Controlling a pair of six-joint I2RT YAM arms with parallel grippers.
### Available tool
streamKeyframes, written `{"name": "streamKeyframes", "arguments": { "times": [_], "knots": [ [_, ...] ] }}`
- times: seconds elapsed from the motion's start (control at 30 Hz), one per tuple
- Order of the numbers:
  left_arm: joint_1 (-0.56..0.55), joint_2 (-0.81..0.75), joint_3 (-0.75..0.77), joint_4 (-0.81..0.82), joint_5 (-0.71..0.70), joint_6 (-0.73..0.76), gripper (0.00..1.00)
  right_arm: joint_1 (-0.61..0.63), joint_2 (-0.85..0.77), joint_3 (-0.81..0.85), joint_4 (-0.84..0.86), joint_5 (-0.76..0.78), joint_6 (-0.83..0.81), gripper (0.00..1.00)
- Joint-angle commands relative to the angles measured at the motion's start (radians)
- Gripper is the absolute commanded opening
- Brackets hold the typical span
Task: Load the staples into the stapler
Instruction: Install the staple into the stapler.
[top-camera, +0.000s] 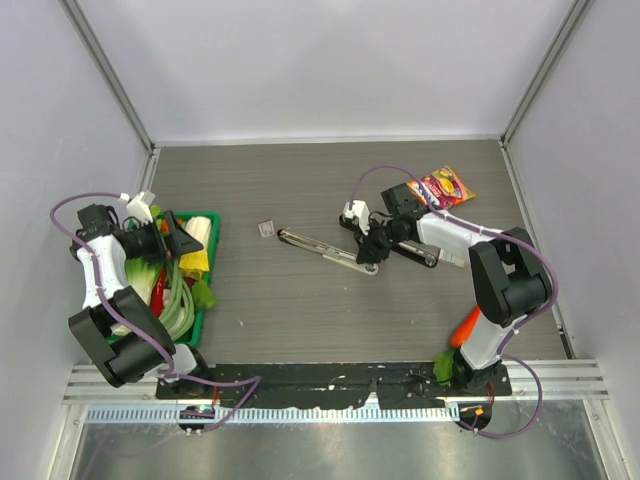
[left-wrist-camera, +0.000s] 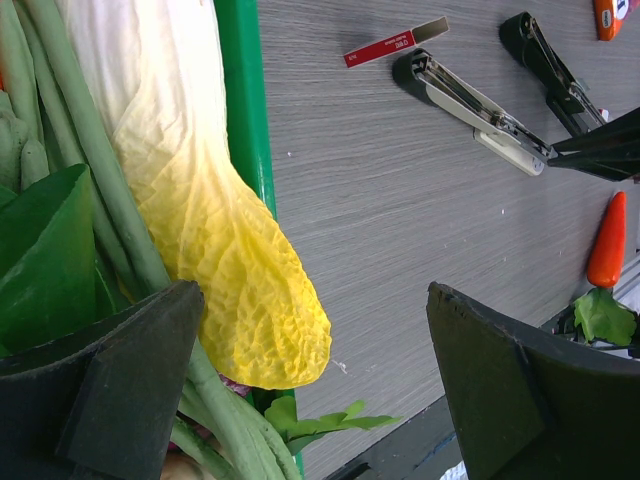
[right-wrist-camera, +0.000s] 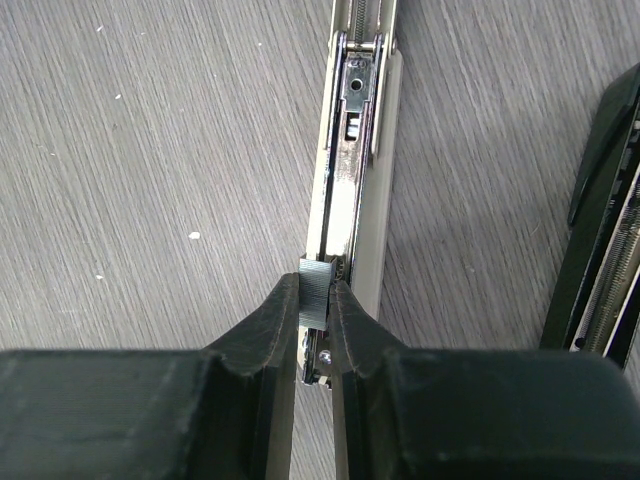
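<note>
I count 2 staplers: the stapler, lying opened flat mid-table, and a black stapler just beside it under my right arm. 1 staples box sits near the opened stapler's left end, not touching it. 1 snack packet lies at the back right and 1 carrot by the right base. My right gripper reaches down onto the stapler, pinched tight on a small strip of grey staples at its rail. My left gripper hovers over 1 green tray, spread wide and holding nothing.
</note>
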Motion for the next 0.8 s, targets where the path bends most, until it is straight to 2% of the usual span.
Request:
{"name": "streamKeyframes", "arguments": {
  "times": [0.0,0.4,0.77],
  "knots": [
    [0.009,0.011,0.006,0.004,-0.002,0.016,1.0,-0.008,0.001,0.032,0.002,-0.026,0.009,0.08],
    [0.008,0.012,0.008,0.005,-0.002,0.015,1.0,-0.015,-0.058,0.035,0.009,-0.05,0.021,0.08],
    [0.009,0.011,0.006,0.004,-0.001,0.016,1.0,-0.034,-0.051,0.038,0.012,-0.067,0.03,0.08]
  ]
}}
